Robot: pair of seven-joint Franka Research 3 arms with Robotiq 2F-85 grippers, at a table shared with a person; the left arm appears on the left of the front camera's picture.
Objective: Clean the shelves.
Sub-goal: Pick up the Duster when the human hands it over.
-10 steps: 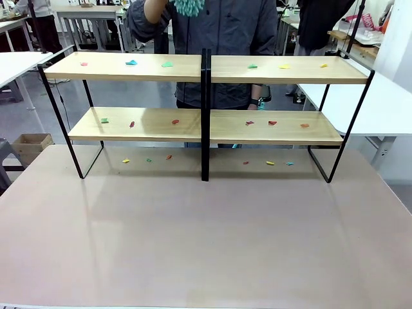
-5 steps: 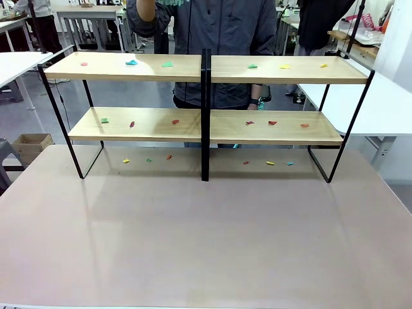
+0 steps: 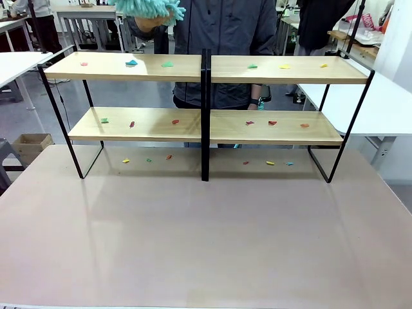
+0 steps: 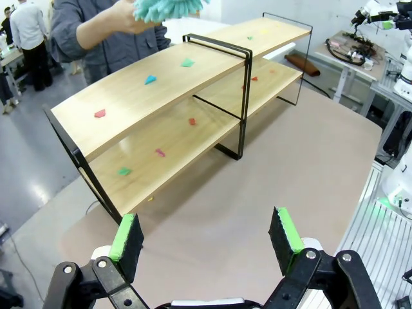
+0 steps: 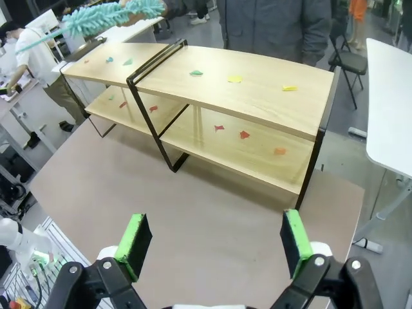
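The shelves (image 3: 129,66) stand across the far half of the table, two wooden tiers in a black frame with a central divider; small coloured paper scraps lie on both tiers and on the table beneath. The left wrist view has the shelves (image 4: 141,96) at upper middle and the right wrist view has the shelves (image 5: 257,84) across its top. A person behind holds a teal fluffy duster (image 3: 147,9) above the top left board; the duster (image 4: 164,9) and the duster (image 5: 103,15) also show from the wrists. My left gripper (image 4: 206,235) and right gripper (image 5: 212,241) are open, holding nothing, well back from the rack.
White tables (image 3: 16,64) flank the scene on both sides. A cardboard box (image 3: 29,145) sits on the floor at the left. The brown tabletop (image 3: 206,238) stretches bare in front of the rack.
The person's hand with the duster rose out of the top of the picture, then came back down leftwards above the top left board. The grippers have not moved.
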